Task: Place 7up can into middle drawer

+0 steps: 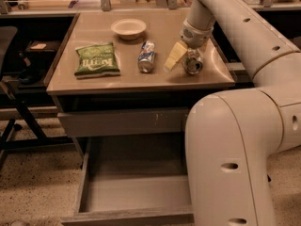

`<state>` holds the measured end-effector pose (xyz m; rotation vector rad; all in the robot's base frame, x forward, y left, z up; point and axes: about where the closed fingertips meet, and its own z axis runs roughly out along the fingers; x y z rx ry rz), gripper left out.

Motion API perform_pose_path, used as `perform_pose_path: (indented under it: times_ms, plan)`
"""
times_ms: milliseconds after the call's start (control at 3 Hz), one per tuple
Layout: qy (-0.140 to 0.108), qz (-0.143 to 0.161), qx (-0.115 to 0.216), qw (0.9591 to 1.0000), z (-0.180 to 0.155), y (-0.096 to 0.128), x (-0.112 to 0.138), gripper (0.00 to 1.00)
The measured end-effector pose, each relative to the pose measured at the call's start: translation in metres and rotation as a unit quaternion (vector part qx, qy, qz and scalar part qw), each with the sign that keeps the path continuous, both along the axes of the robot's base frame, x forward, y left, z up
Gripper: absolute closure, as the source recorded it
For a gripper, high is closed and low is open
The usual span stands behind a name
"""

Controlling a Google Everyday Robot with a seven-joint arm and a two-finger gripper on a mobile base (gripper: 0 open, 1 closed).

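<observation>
DESK: Where is the gripper?

PHOTOGRAPHER: The gripper (184,60) hangs low over the tan bench (141,83) near its 3 o'clock edge, right against the 7up can (193,63).

DESK: And the can itself?

PHOTOGRAPHER: It lies on its side on the bench, one silver end turned toward the camera. The gripper's pale yellow part sits at the can's 9 o'clock, touching it or all but touching it.

DESK: Clamped or apart?

PHOTOGRAPHER: Not clamped; the gripper is still open. It may be straddling the can, but the view does not settle it.

DESK: What else is on the bench?

PHOTOGRAPHER: A blue, white and silver can (146,56) lies on its side at the 7up can's 9 o'clock, near but apart. A green snack bag (96,60) lies flat farther out along the same line. A pale bowl (128,28) stands upright at the blue can's 11 o'clock, toward the back edge.

DESK: The drawer?

PHOTOGRAPHER: The middle drawer (131,194) stands pulled out at 6 o'clock below the bench, with its flat grey floor and low left wall in view. Above it, a grey drawer front (122,122) with pale scratch marks is closed. The robot's white arm (230,164) fills the frame at 4 o'clock and covers the drawer's right side. The 7up can is up on the bench, well apart from the drawer.
</observation>
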<state>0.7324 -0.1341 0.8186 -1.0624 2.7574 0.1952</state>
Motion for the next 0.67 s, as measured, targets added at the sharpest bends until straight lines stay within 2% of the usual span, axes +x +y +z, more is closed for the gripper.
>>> perform_pose_path:
  times_ms: [333,667]
  plan:
    - [0.0,0.0,0.0,1.0,0.0,0.0,0.0001,0.1]
    - [0.0,0.0,0.0,1.0,0.0,0.0,0.0001,0.33]
